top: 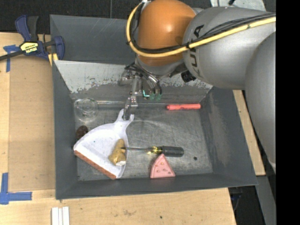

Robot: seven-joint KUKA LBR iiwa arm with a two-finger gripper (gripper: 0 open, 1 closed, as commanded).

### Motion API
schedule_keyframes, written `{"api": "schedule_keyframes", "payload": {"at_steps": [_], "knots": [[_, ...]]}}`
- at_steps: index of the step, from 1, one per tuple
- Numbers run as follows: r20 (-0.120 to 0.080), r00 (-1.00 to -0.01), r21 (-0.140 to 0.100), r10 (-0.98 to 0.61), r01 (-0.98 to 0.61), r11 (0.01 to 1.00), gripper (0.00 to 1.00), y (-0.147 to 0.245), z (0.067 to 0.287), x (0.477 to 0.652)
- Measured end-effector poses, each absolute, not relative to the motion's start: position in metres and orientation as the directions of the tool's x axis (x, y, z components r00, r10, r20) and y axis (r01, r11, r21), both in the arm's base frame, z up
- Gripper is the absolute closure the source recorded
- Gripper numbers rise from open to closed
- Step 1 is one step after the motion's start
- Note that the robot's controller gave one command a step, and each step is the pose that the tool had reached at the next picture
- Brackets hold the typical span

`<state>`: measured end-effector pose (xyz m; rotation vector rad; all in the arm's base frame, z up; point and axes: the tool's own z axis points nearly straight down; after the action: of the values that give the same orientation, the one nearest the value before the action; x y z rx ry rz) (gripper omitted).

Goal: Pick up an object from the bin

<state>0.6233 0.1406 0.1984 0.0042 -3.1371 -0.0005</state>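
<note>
My gripper [132,100] hangs below the orange dome at the back middle of the bin. Its tip is right at the upper end of the handle of a white dustpan [101,144] with a brown-orange front edge, which lies in the front left. A yellow-brown lump [118,153] rests on the pan. Just left of the gripper lies a clear plastic scoop [85,107], its thin handle running right under the gripper. A red-handled tool [184,107] lies to the gripper's right along the back wall.
A screwdriver [157,150] with a black and yellow handle lies across the front middle. A pink wedge [162,168] sits by the front wall. A small dark thing [82,130] lies at the left wall. The arm covers the back right.
</note>
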Motion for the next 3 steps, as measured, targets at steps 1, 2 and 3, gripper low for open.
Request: {"api": "schedule_keyframes", "payload": {"at_steps": [1, 2, 3], "knots": [[-0.004, -1.0, 0.001, -0.001, -0.001, 1.0, 0.0, 0.14, 0.203, 0.625], [-0.008, -0.996, 0.0, -0.091, -0.091, 0.996, 0.0, 0.15, 0.174, 0.61], [-0.007, -0.951, 0.001, -0.308, -0.308, 0.951, 0.0, 0.127, 0.118, 0.586]]}}
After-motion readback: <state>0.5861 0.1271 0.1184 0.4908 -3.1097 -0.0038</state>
